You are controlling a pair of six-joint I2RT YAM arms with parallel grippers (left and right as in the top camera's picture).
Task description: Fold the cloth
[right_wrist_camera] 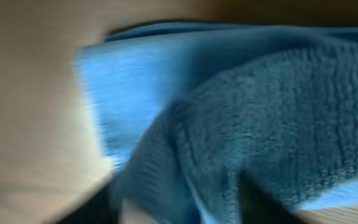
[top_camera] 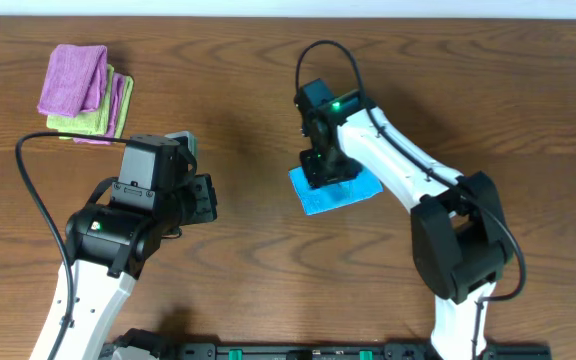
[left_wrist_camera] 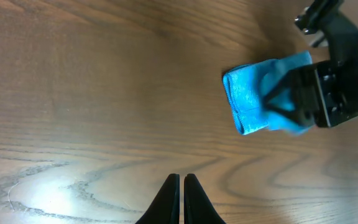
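Observation:
The blue cloth (top_camera: 318,200) lies folded into a small pad at the table's centre. My right gripper (top_camera: 326,168) stands on top of it and is open over a raised ridge of it. The right wrist view is filled with blue terry (right_wrist_camera: 260,106) bunched between the dark fingers (right_wrist_camera: 179,208). The left wrist view shows the cloth (left_wrist_camera: 250,99) with the right gripper (left_wrist_camera: 309,102) on its right part. My left gripper (top_camera: 208,198) is shut and empty, left of the cloth over bare wood; its closed fingertips (left_wrist_camera: 182,180) show in its own view.
A stack of folded cloths (top_camera: 83,90), purple on top of green and pink, lies at the far left corner. A black cable (top_camera: 38,190) loops beside the left arm, and another arcs over the right arm (top_camera: 318,50).

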